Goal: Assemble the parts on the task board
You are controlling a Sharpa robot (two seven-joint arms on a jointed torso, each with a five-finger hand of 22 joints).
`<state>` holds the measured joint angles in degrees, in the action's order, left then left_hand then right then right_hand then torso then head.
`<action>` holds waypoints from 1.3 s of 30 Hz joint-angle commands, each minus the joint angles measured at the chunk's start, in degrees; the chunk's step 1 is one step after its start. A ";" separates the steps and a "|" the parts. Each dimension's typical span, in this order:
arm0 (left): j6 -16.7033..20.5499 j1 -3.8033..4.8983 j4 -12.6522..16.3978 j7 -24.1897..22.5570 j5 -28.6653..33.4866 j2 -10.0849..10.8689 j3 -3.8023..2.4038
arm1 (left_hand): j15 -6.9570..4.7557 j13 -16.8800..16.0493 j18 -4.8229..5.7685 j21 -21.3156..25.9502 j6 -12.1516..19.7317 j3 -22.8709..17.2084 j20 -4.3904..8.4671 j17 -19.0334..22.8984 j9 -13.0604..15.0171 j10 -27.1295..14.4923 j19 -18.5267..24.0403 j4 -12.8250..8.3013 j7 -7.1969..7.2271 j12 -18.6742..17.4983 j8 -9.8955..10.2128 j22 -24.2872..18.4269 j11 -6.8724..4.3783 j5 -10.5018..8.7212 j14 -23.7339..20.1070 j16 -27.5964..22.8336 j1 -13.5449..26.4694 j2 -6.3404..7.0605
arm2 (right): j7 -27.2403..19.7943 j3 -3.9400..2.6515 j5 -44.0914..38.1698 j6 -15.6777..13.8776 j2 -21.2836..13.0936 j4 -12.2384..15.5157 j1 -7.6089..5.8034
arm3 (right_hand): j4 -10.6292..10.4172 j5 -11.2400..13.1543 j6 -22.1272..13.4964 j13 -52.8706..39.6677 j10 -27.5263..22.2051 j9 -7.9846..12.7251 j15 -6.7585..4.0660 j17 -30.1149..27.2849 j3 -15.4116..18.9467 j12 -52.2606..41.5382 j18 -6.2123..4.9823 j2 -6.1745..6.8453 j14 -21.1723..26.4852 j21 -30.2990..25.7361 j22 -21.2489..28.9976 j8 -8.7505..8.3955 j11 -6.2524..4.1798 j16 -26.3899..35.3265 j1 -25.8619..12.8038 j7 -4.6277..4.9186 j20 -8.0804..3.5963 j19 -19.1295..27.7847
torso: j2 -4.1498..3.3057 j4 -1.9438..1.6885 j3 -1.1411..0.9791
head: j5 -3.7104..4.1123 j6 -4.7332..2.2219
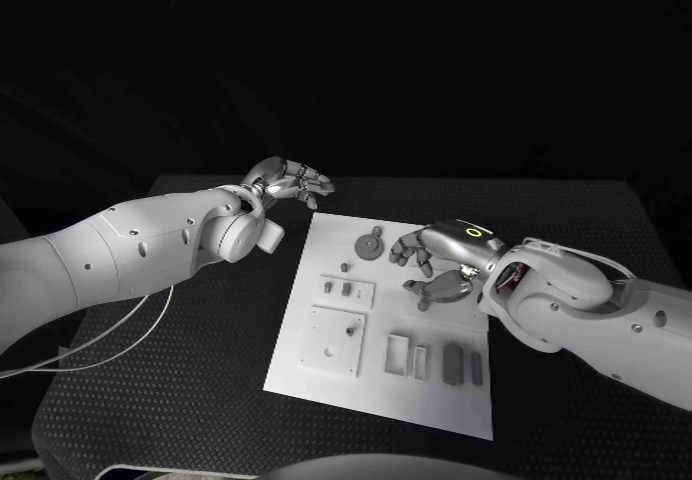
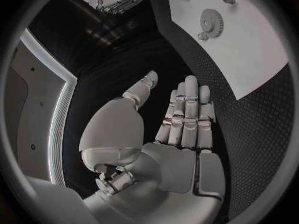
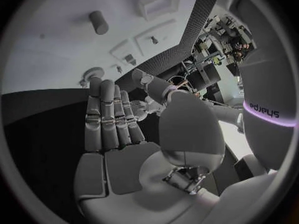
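Your white rectangular task board (image 1: 378, 400) lies in the middle of the black textured table (image 1: 173, 400). On it, a grey toothed gear wheel (image 1: 371, 245) sits near the far edge, just beside the fingertips of the right hand (image 1: 433, 262). Nearer you from those fingers lie a small raised block with pegs (image 1: 348, 290), a square plate with holes (image 1: 333, 341) and a row of narrow upright grey pieces (image 1: 462, 362).

The right hand hovers over the far right part of the board, fingers spread and loosely curled, holding nothing; no fingertip touches the board. In the right wrist view its fingers (image 3: 107, 118) lie straight and side by side, thumb apart. A green ring glows on the back of that hand, and the white arm casing carries the word "sharpa" (image 3: 264, 109).

The left hand (image 1: 289, 182) hangs off the board, beyond its far left corner over the bare table, fingers apart and lightly bent, empty. In the left wrist view its fingers (image 2: 187, 114) stretch flat together, thumb set wide, with the gear wheel well beyond the fingertips.
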<state>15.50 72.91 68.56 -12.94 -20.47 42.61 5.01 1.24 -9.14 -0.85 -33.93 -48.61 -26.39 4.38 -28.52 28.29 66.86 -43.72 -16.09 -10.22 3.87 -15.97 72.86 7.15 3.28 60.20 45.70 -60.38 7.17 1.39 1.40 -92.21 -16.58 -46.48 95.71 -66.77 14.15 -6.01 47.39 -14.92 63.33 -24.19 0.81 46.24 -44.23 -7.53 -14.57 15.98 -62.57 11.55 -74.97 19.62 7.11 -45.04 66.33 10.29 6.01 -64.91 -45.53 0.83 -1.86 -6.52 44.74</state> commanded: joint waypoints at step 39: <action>-0.93 0.05 -0.49 -0.61 0.32 0.11 0.03 | -0.02 0.15 -0.24 0.31 0.30 0.17 0.04 -0.19 -0.06 -0.15 -0.53 0.40 0.02 0.13 -0.28 0.15 0.13 -0.31 -0.54 0.08 -0.24 -0.19 | 2.37 2.99 -9.20 7.75 0.42 -5.14 1.52 | -3.63 3.24 6.26 -0.65 8.54 0.60 -1.92 -5.21 2.20 -1.37 -0.43 -0.47 -0.05 0.72 -1.14 2.92 -2.63 -3.92 -1.37 -2.37 -0.54 -1.29 | -0.10 -0.17 0.07 | 1.00 -0.34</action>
<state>15.33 72.89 67.93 -13.01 -20.47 42.78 5.07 1.24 -9.05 -0.85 -33.93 -48.61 -26.27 4.37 -28.61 28.30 66.87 -43.72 -15.96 -10.22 3.87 -15.97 72.94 7.13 3.28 60.20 45.70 -60.38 7.17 3.71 4.39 -100.06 -8.37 -46.14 90.55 -65.31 10.42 -3.11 53.46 -15.53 71.58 -23.56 -0.83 41.08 -41.86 -8.68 -14.65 15.38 -62.74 12.08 -74.94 22.31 4.41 -48.71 64.42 7.82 5.41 -65.91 -45.64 0.68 -1.80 -5.49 44.38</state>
